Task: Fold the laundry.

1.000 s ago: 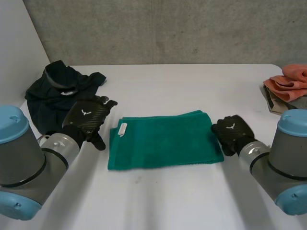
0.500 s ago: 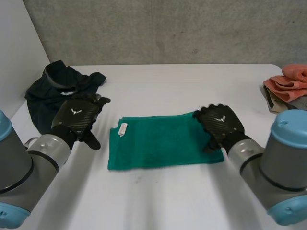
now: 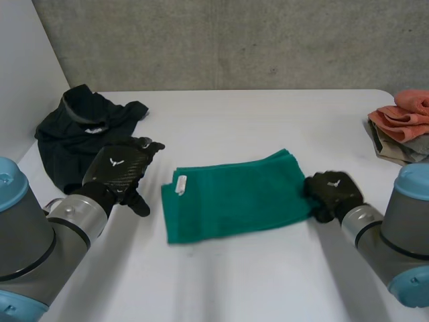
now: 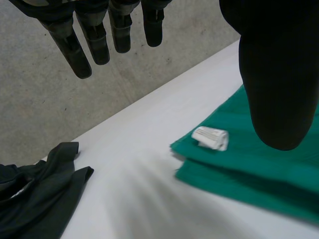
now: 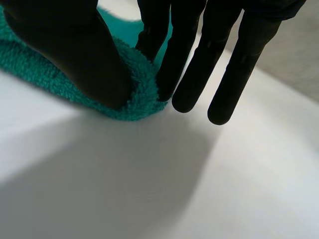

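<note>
A: Where's the towel?

B: The green towel (image 3: 234, 198) lies flat in the middle of the tabletop (image 3: 268, 114), in several layers. Its white label (image 3: 179, 186) faces up at the end nearer the left hand.

A: And the hands?

B: The left hand (image 3: 119, 168) hovers just beside that end, apart from the cloth, with its fingers (image 4: 94, 40) straight and spread, holding nothing. The right hand (image 3: 332, 193) is at the opposite end, at the near corner. In its wrist view the thumb presses the thick folded edge against a finger, so it's pinching the towel. The other fingers hang straight past the edge. I can't quite tell how much cloth is in that pinch, since the thumb covers it.

A: So how far along?

B: I'd judge this piece partly folded. It's layered into a long rectangle, and probably needs one more fold, end to end. A dark garment (image 3: 80, 127) sits crumpled at the far left, so that one is left to do. At the far right an orange cloth (image 3: 405, 111) is piled on a beige cloth (image 3: 385, 142), and I can't say whether those are finished.
</note>
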You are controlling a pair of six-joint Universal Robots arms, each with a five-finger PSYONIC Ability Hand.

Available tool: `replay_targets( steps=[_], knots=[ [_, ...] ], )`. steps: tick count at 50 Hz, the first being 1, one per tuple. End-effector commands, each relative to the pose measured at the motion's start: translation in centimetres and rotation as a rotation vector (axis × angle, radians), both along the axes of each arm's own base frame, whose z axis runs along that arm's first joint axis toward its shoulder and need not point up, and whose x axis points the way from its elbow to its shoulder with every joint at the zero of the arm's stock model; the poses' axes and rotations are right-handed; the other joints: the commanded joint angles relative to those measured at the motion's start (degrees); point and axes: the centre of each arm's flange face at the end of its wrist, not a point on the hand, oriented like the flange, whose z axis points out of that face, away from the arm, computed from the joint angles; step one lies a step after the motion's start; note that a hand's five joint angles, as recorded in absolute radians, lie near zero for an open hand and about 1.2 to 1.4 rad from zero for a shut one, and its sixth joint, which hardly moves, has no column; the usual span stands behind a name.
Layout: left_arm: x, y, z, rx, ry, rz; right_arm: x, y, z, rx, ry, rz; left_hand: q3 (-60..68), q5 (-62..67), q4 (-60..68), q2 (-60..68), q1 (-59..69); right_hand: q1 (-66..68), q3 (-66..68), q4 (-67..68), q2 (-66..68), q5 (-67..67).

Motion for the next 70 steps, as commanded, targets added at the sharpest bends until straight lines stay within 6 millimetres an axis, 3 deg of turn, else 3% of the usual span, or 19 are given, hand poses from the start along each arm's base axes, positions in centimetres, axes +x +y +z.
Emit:
replay_targets(
  steps=[1,3,7,8,11,12,16,19,20,23,24,29,33,40,45,52,57,63,70],
  knots=[
    [0.4,-0.1,0.5,-0.016,0.007,0.015,-0.8,-1.4,6.0,-0.26,0.023,-0.107,-2.3,-2.8,-1.8,-1.9,-0.8,20.5,12.1,11.7,13.9,14.3],
    [0.6,-0.1,0.7,-0.018,0.008,0.018,-0.1,-1.0,6.7,-0.285,0.045,-0.077,-2.3,-2.8,-1.8,-1.9,-0.8,20.5,12.1,11.7,13.9,14.3],
    [0.8,-0.2,0.9,-0.024,0.012,0.027,3.8,1.3,7.3,-0.329,0.082,0.089,-2.3,-2.8,-1.8,-1.9,-0.8,20.5,12.1,11.7,13.9,14.3],
    [0.9,-0.2,0.8,-0.021,0.012,0.029,5.7,2.6,7.4,-0.352,0.083,0.171,-2.3,-2.8,-1.8,-1.9,-0.8,20.5,12.1,11.7,13.9,14.3],
    [0.8,-0.1,0.8,-0.018,0.018,0.03,8.7,5.2,7.2,-0.386,0.074,0.321,-2.3,-2.8,-1.8,-1.9,-0.8,20.5,12.1,11.7,13.9,14.3],
    [0.8,-0.1,0.9,-0.019,0.02,0.032,10.5,7.0,6.6,-0.401,0.06,0.422,-2.3,-2.8,-1.8,-1.9,-0.8,20.5,12.1,11.7,13.9,14.3],
    [0.7,0.0,0.9,-0.014,0.028,0.026,13.3,10.8,3.9,-0.386,0.061,0.618,-2.3,-2.8,-1.8,-1.9,-0.8,20.5,12.1,11.7,13.9,14.3],
    [0.4,0.1,1.0,-0.014,0.038,0.017,13.8,11.8,2.0,-0.337,0.103,0.657,-2.3,-2.8,-1.8,-1.9,-0.8,20.5,12.1,11.7,13.9,14.3],
    [0.2,0.2,1.0,-0.015,0.041,0.014,13.9,11.7,1.8,-0.331,0.112,0.653,-2.3,-2.8,-1.8,-1.9,-0.8,8.4,0.1,-0.3,1.9,2.3],
    [-0.4,0.2,1.4,-0.023,0.057,-0.001,14.0,10.6,2.6,-0.316,0.108,0.592,-2.3,-2.8,-1.8,-1.9,-0.8,-46.2,-54.5,-55.0,-52.7,-52.4],
    [-0.6,0.2,1.5,-0.028,0.06,-0.006,13.9,10.0,3.1,-0.309,0.091,0.557,-2.3,-2.8,-1.8,-1.9,-0.8,-47.8,-56.2,-56.6,-54.4,-54.0],
    [-2.6,0.0,2.4,-0.048,0.085,-0.027,12.9,7.8,5.9,-0.235,-0.094,0.399,-2.3,-2.8,-1.8,-1.9,-0.8,-49.5,-57.9,-58.3,-56.1,-55.7],
    [-4.4,0.1,3.0,-0.051,0.09,-0.036,10.5,5.3,8.8,-0.139,-0.286,0.259,-2.3,-2.8,-1.8,-1.9,-0.8,-49.5,-57.9,-58.3,-56.1,-55.7],
    [-7.8,1.5,2.3,0.011,0.074,-0.08,9.2,2.9,7.5,0.049,-0.348,0.191,-2.3,-2.8,-1.8,-1.9,-0.8,-49.5,-57.9,-58.3,-56.1,-55.7],
    [-9.7,2.4,-0.4,0.101,0.02,-0.068,9.3,1.3,5.1,0.183,-0.258,0.211,-2.3,-2.8,-1.8,-1.9,-0.8,-49.5,-57.9,-58.3,-56.1,-55.7],
    [-9.6,1.7,-5.0,0.208,-0.093,0.018,9.3,0.5,1.6,0.313,-0.124,0.207,-2.3,-2.8,-1.8,-1.9,-0.8,-49.5,-57.9,-58.3,-56.1,-55.7],
    [-8.7,1.4,-6.4,0.281,-0.156,0.051,9.0,0.0,1.0,0.269,-0.035,0.194,-2.3,-2.8,-1.8,-1.9,-0.8,-49.5,-57.9,-58.3,-56.1,-55.7],
    [-8.1,1.2,-4.8,0.287,-0.141,0.047,8.8,-0.6,3.5,0.098,0.03,0.175,-2.3,-2.8,-1.8,-1.9,-0.8,-49.5,-57.9,-58.3,-56.1,-55.7],
    [-7.4,0.5,1.1,0.179,-0.023,0.003,9.6,1.8,7.3,-0.153,0.081,0.238,-2.3,-2.8,-1.8,-1.9,-0.8,-49.5,-57.9,-58.3,-56.1,-55.7]
  ],
)
